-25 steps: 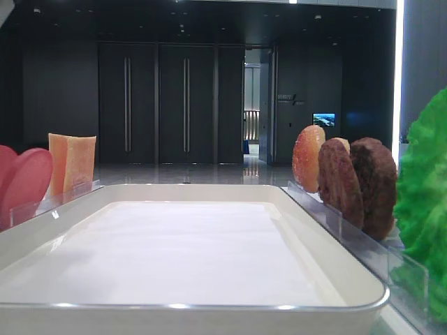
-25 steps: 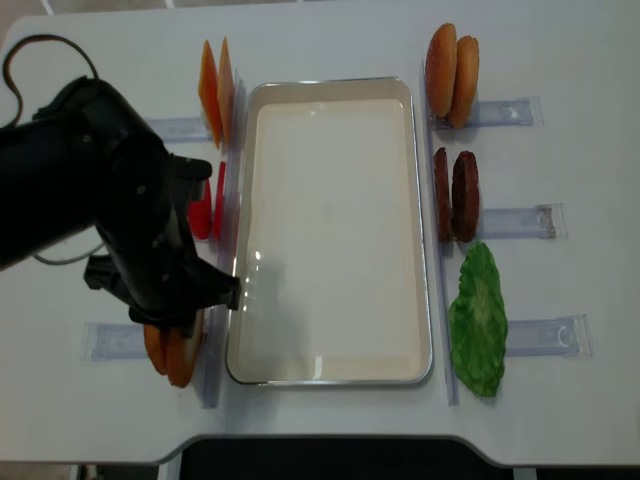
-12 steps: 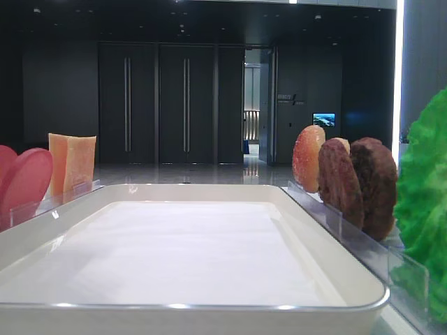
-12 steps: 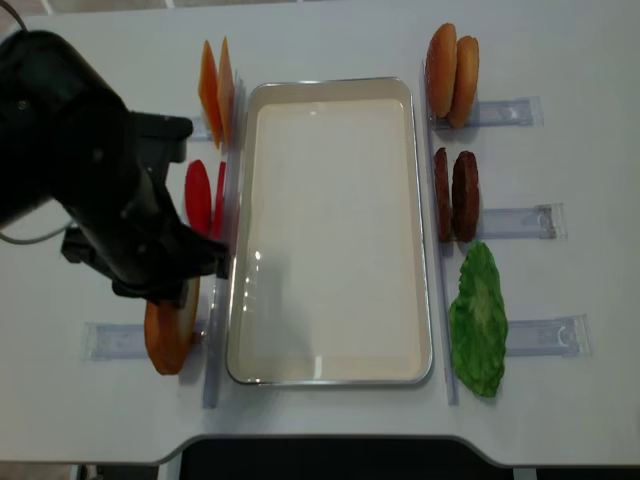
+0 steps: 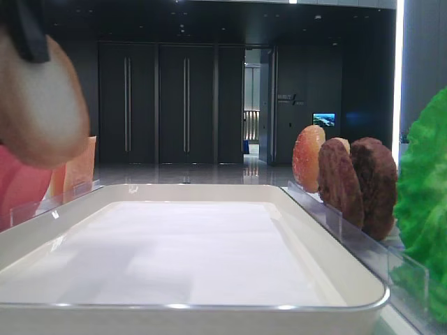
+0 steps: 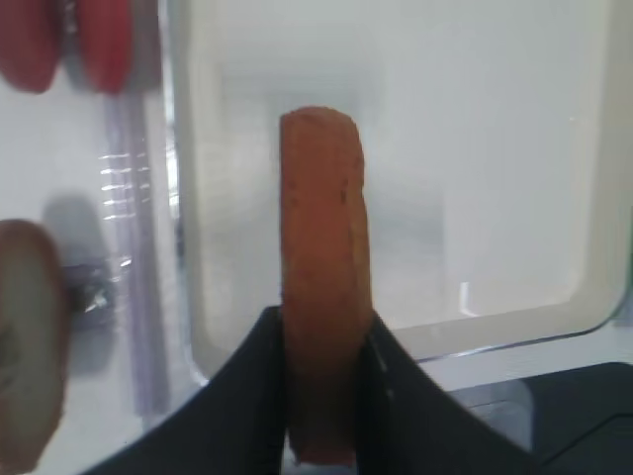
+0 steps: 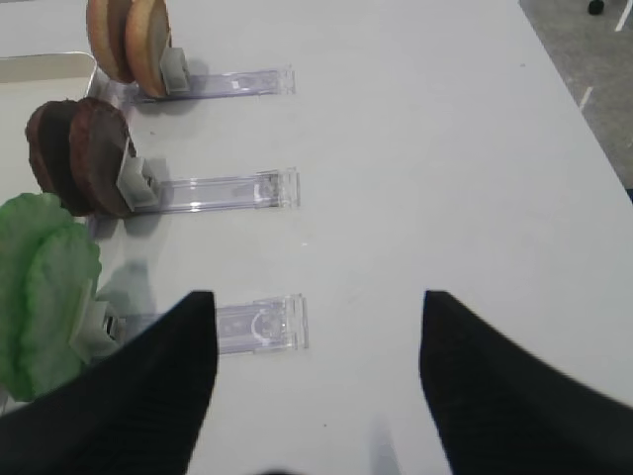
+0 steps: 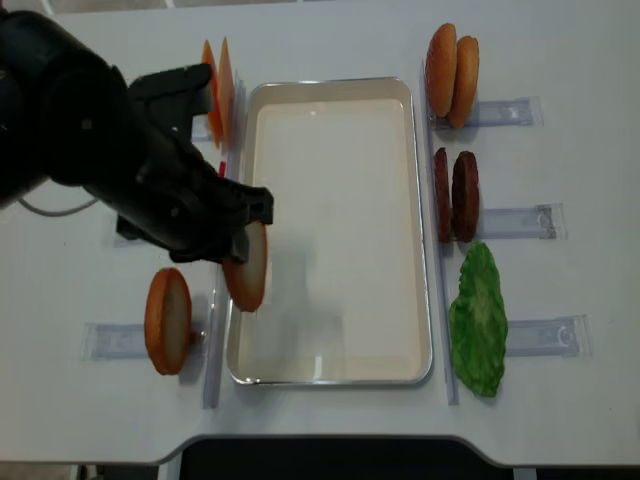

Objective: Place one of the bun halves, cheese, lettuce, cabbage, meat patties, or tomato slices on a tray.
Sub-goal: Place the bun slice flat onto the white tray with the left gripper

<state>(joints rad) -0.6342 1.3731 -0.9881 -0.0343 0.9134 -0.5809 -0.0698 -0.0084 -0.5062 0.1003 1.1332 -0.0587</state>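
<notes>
My left gripper [image 6: 321, 341] is shut on a golden-brown bun half [image 6: 318, 247], which stands on edge between the black fingers. The bun half [image 8: 247, 270] hangs over the left side of the white tray [image 8: 330, 84], well above its floor. In the low exterior view it looms blurred at the upper left [image 5: 38, 105]. A second bun half [image 8: 167, 320] stays in the clear holder left of the tray. My right gripper [image 7: 316, 336] is open over bare table, right of the lettuce [image 7: 40, 287]. No cabbage is in view.
Cheese [image 8: 215, 70] and tomato slices [image 6: 69, 40] stand left of the tray. Right of it are the domed buns [image 8: 450, 70], meat patties [image 8: 455, 195] and lettuce [image 8: 477, 320] in clear holders [image 7: 252, 322]. The table's front edge is close in front of the tray.
My left gripper has lifted one bun half out of the left holder and carried it right, over the tray's left side. The other bun half stayed in the holder.
</notes>
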